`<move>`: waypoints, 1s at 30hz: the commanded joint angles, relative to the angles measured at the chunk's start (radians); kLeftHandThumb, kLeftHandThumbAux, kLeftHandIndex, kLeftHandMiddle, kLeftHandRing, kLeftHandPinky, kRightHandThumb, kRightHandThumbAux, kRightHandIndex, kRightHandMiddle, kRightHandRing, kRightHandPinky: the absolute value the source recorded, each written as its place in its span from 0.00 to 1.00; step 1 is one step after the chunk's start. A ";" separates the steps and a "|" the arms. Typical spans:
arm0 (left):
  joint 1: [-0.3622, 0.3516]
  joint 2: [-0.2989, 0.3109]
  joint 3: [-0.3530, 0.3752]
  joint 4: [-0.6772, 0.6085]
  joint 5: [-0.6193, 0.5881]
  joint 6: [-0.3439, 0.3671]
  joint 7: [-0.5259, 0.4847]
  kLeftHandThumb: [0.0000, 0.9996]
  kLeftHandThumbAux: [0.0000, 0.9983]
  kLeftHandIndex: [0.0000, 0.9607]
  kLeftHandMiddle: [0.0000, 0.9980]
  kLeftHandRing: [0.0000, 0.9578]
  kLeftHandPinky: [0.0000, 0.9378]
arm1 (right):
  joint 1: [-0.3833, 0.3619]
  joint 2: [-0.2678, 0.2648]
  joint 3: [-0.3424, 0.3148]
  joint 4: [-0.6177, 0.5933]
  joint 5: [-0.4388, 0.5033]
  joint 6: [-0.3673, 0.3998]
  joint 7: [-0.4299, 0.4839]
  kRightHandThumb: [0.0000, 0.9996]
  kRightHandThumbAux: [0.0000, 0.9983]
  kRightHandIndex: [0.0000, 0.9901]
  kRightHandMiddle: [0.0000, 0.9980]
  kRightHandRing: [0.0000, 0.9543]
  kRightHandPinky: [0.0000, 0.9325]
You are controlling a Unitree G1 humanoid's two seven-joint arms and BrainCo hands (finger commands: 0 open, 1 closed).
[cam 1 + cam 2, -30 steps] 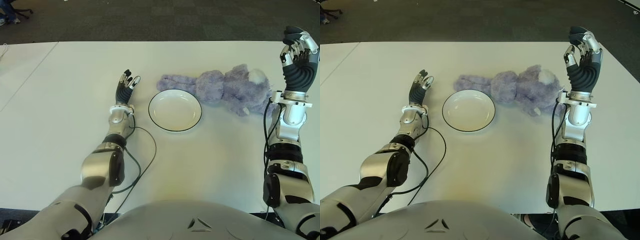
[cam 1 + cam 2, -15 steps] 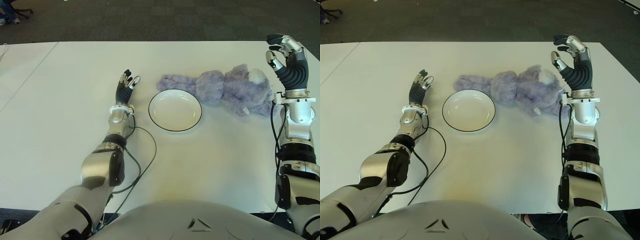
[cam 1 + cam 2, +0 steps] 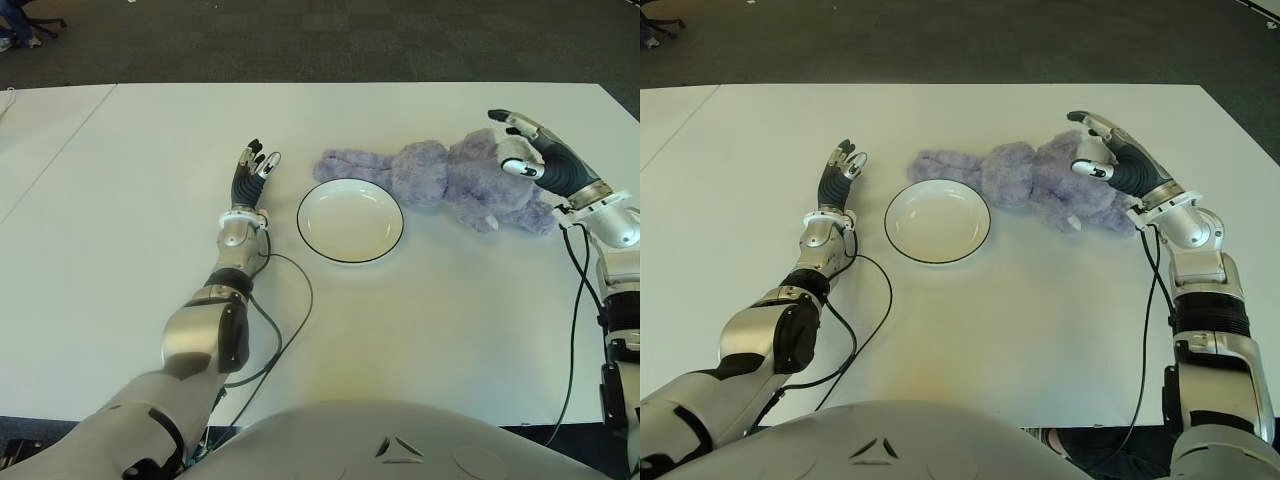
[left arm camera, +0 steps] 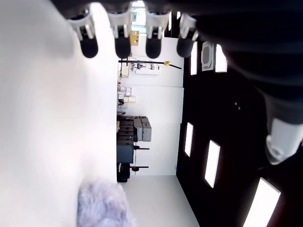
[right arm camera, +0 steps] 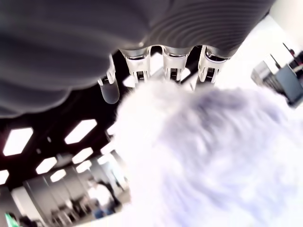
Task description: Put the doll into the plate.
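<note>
Right hand (image 3: pixel 1110 160) hovers spread, grasping nothing, over the purple plush doll (image 3: pixel 1040 182) toward the worktop's (image 3: pixel 1020 320) far right edge, positioned for gripping; left hand (image 3: pixel 838 170) open beside the plate (image 3: pixel 937 221).

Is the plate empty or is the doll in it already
Empty. The white plate shows only its bare inside; the purple plush doll lies on the table beside it, with the open right hand over its far end.

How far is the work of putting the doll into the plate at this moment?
Nothing is finished: the fluffy purple plush doll lies on the white table beside the empty white black-rimmed plate. The right hand is over the doll, fingers open, no grasp yet. The left hand is beside the plate's left. Grasping and placing remain.
</note>
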 commanded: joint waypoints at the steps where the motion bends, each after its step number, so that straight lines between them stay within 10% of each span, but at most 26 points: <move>1: 0.194 -0.039 0.013 0.125 -0.015 0.114 -0.009 0.00 0.49 0.01 0.03 0.02 0.01 | 0.031 -0.045 0.059 -0.006 -0.027 0.075 0.108 0.02 0.17 0.00 0.00 0.00 0.00; 30: 0.205 -0.023 0.002 0.125 -0.002 0.103 -0.009 0.00 0.43 0.00 0.05 0.03 0.00 | 0.102 -0.168 0.122 -0.153 -0.124 0.170 0.244 0.06 0.25 0.00 0.00 0.00 0.03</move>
